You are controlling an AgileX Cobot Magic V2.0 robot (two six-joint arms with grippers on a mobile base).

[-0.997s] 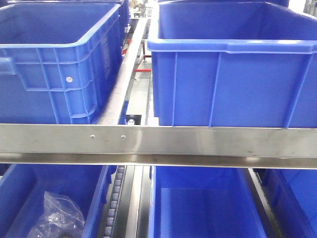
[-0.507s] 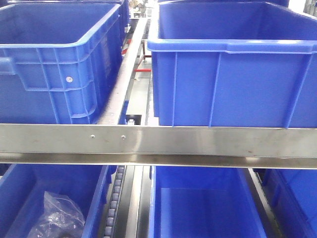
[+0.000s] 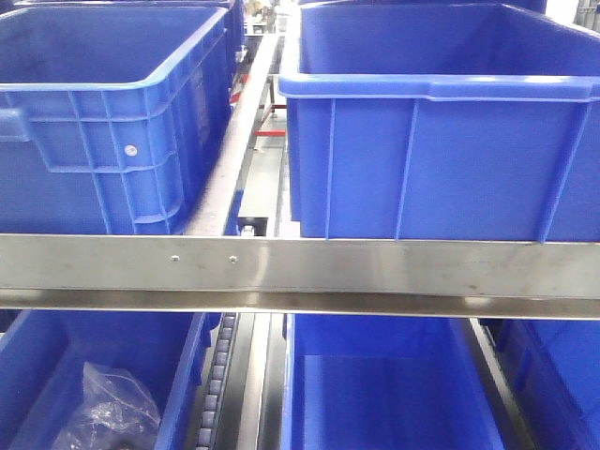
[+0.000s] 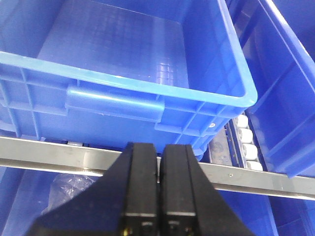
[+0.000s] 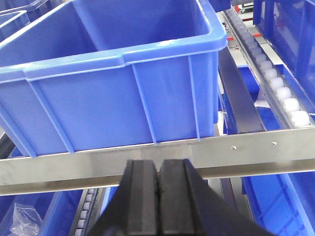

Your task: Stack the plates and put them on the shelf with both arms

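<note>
**Facing blue bins, both end effectors clenched empty**

Hovering before a brushed steel shelf rail (image 3: 300,267), the left end effector (image 4: 158,189) and right end effector (image 5: 158,196) press their black fingers together, gripping nothing. All three views show crinkled clear plastic (image 3: 108,408) in a lower glossy blue ribbed plastic bin (image 3: 56,375). No plates are visible.

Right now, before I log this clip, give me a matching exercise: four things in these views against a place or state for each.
Things:
1. left claw
2. clear plastic bag
3. metal rail
4. upper right bin

Places or states:
A. lies in the lower left bin
B. runs across between the upper and lower bins
C. fingers pressed together, holding nothing
D. stands on the upper level, nothing visible in it

Pairs: 1-C, 2-A, 3-B, 4-D
</note>
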